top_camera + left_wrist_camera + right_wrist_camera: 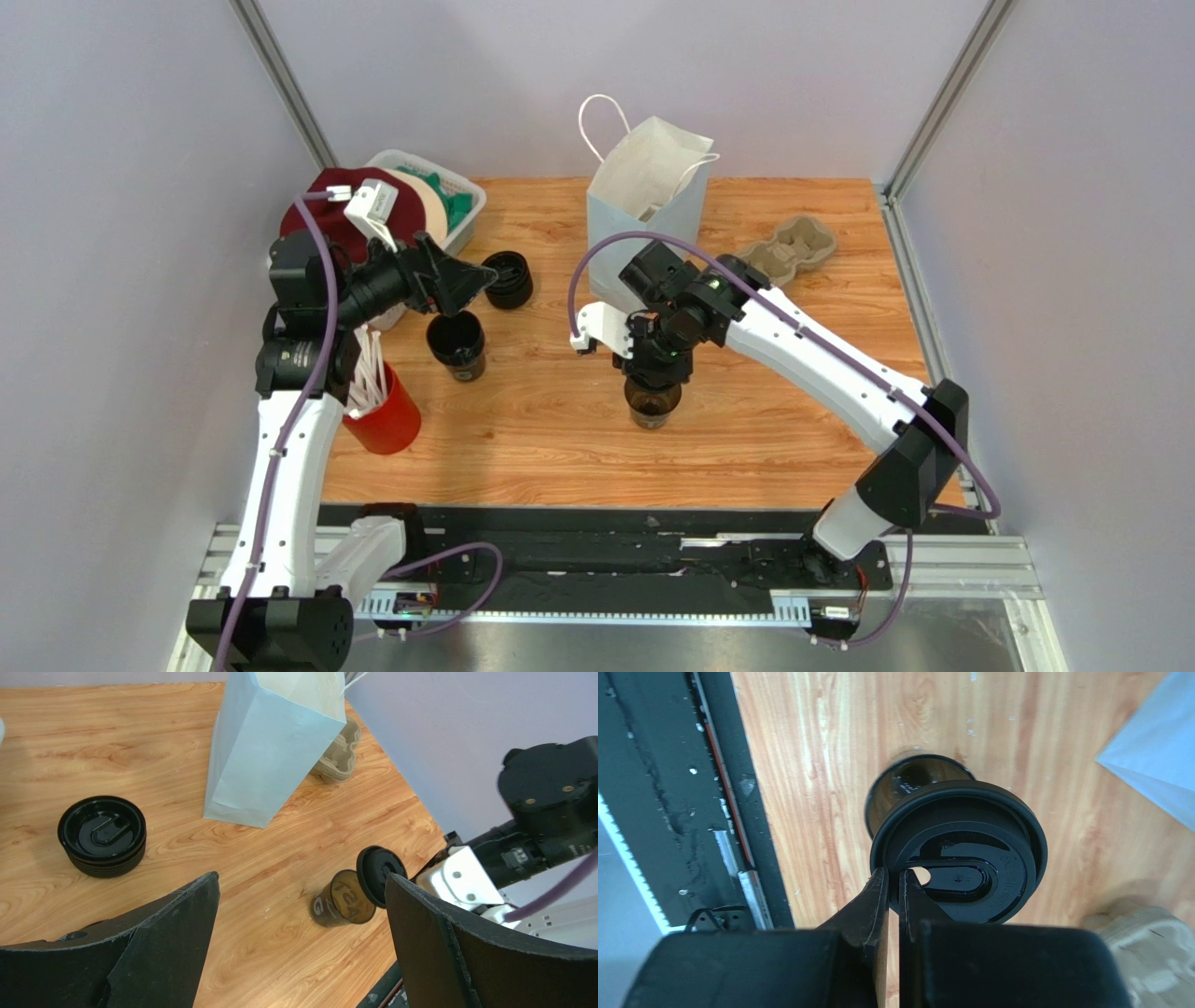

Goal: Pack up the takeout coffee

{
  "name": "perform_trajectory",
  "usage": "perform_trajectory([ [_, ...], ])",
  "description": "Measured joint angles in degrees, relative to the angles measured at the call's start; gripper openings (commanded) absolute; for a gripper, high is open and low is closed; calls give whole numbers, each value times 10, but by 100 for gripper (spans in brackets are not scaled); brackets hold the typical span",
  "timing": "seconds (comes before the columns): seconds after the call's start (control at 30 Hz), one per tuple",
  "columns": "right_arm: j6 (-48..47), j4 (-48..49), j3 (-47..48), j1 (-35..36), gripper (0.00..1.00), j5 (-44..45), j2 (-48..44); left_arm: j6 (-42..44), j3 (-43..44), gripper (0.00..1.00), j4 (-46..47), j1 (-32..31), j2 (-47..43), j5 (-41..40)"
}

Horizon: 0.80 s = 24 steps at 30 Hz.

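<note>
Cup [654,403] stands upright near the middle of the table [786,420], not yet lidded. From it, the bag [643,189] is at 12 o'clock and the tray [788,252] between 1 and 2 o'clock.

Right gripper [893,879] is clamped on the edge of a lid [969,847], which is held tilted just over the cup mouth. Contact with the rim cannot be told.

Left gripper [481,280] is spread wide with nothing held. It is above a second cup [457,345], between 9 and 10 o'clock from the first. A lid stack [507,280] lies just beside it.

Judged: the cup is light and thin-walled, so easily dented and tipped. Its fill cannot be seen. Sideways push is to be avoided while the lid is pressed on. Hold is best taken across the wall just under the rim, where it is stiffest, with the cup kept upright. The glossy lid is judged slippery, and it may pivot in so thin an edge grip.
</note>
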Motion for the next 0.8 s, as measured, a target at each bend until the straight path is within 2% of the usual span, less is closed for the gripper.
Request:
perform_trajectory([
  [0.3,15,-2,-3,-1,0,-38,56,0,-21,96,17,1,-3,0],
  [0.8,38,59,-68,-1,0,7,65,-3,-36,96,30,5,-3,5],
])
